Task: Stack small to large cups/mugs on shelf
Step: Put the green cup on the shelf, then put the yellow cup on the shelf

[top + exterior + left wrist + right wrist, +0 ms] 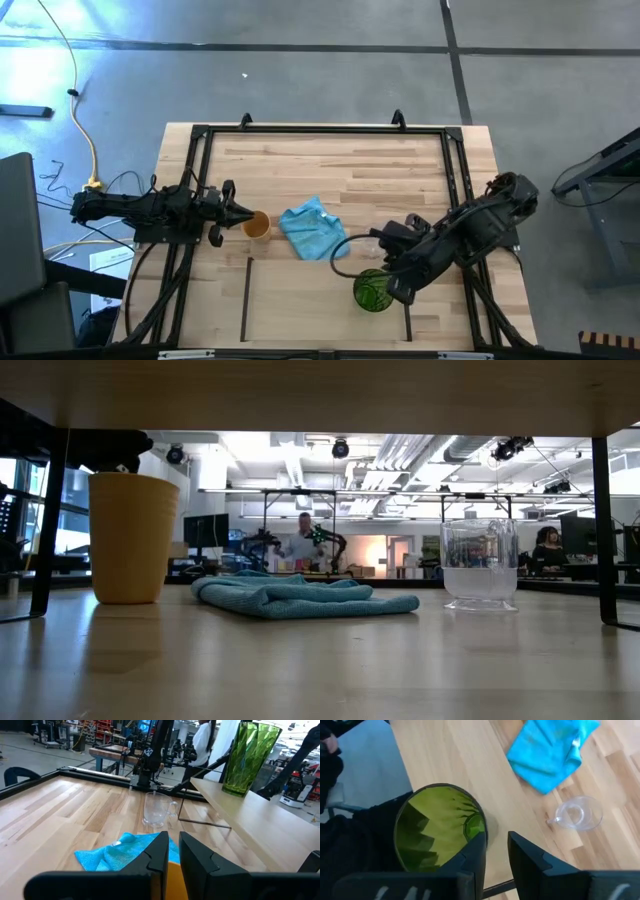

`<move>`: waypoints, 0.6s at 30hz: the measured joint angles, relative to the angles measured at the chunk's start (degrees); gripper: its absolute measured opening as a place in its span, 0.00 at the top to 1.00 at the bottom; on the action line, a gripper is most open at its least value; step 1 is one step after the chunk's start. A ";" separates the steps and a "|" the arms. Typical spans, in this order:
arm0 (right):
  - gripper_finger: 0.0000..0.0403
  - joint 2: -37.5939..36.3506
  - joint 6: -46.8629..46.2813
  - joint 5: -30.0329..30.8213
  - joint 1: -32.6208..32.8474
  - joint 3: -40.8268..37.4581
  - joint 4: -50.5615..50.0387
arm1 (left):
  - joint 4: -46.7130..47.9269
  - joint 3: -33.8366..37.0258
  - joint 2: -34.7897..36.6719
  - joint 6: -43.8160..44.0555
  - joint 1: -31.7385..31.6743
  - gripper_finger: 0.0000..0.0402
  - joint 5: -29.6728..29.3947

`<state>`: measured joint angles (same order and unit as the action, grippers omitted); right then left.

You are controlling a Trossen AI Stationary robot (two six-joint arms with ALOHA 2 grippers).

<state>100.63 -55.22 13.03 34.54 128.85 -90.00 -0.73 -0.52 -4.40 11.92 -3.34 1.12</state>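
The orange cup (257,226) (132,538) stands upright on the table left of a light-blue cloth. My left gripper (238,214) (173,837) is at its left rim and shut just above it. The clear glass (480,565) (157,810) (577,812) stands on its base right of the cloth. The green tumbler (372,291) (247,755) (437,832) stands upright on the shelf (310,300), a raised wooden board. My right gripper (393,284) (496,840) is at the tumbler's right rim. It is slightly open, with bare wood showing in the gap. My left gripper is just above the orange cup's rim, with a narrow gap between the two fingers, coming level from the table's left. The cup stands upright with its base on the table. My right gripper has one finger (476,852) over the tumbler's rim; whether it touches, I cannot tell.
The crumpled light-blue cloth (312,229) (300,595) (550,750) lies between the orange cup and the glass. A black metal frame (320,130) runs round the table. The shelf board hangs over the near part of the table. People stand in the room beyond.
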 joint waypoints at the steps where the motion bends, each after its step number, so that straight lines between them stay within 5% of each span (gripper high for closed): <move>1: 0.82 -0.57 0.78 0.75 0.00 0.02 -0.02 | 0.00 0.00 0.02 -0.01 0.00 0.91 0.00; 13: 0.82 -10.22 25.42 23.89 -3.62 0.19 0.05 | 0.02 -0.01 0.02 -1.68 -0.02 0.91 -0.72; 18: 0.82 -11.98 34.59 25.82 -7.46 0.19 0.98 | -1.28 -0.01 0.02 -3.05 -0.02 0.91 -4.88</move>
<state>88.65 -20.63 38.85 27.09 129.03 -89.02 -2.01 -0.52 -4.38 8.88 -3.36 -3.76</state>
